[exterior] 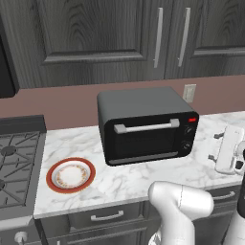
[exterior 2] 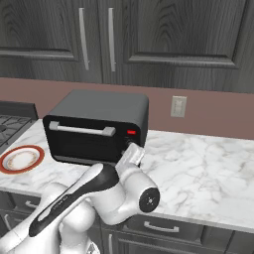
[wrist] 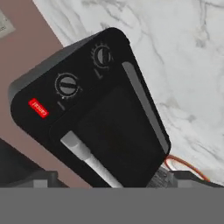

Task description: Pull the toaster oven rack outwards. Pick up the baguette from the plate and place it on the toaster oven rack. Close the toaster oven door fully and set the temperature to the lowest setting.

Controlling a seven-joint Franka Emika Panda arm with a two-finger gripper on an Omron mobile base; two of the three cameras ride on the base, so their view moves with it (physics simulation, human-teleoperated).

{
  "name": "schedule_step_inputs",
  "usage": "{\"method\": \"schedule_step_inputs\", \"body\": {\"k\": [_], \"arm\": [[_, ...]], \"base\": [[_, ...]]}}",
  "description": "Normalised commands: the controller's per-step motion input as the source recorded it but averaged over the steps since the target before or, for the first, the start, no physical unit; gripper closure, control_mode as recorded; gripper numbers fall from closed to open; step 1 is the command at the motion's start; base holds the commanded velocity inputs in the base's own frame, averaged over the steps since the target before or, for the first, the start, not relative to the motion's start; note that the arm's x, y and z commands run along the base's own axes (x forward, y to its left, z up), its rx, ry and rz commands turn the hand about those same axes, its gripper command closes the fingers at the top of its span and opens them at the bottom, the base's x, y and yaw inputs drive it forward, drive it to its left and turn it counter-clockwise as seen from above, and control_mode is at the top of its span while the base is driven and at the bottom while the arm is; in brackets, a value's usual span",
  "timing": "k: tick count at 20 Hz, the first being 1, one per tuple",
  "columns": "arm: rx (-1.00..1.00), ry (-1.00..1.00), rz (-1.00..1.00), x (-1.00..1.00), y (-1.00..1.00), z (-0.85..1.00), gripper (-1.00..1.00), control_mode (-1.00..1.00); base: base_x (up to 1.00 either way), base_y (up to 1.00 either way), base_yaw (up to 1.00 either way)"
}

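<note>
A black toaster oven [exterior: 146,125] sits on a white marble counter [exterior: 129,179], against a reddish-brown back wall. Its door [exterior: 143,139] is shut, with the silver bar handle [exterior: 146,126] across the top. A red light [exterior: 192,119] and two dark knobs [exterior: 187,138] line its right side. On the counter at about 8 o'clock from the oven lies a round plate [exterior: 71,175] with a red-orange rim, well apart from it. A stove top [exterior: 16,162] lies at 9 o'clock of the plate. In the left base view the white gripper [exterior: 228,150] hangs over the counter at 3 o'clock of the oven, just beside its knob side. Its jaws stand wide apart, holding nothing. In the hand view the oven front appears tilted, close ahead.
</note>
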Motion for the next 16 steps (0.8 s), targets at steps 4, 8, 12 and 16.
{"method": "schedule_step_inputs", "body": {"k": [4,8,12,16], "arm": [[0.28,0.08,-0.08,0.64,0.06,-0.38,-1.00,-1.00],[0.19,0.03,-0.10,0.67,0.17,-0.38,-1.00,-1.00],[0.04,0.01,-0.13,0.34,0.01,-0.54,-1.00,-1.00],[0.00,0.00,-0.16,0.17,0.00,-0.53,-1.00,-1.00]], "base": [[0.00,0.00,0.00],[0.00,0.00,0.00],[0.00,0.00,0.00],[0.00,0.00,0.00]]}}
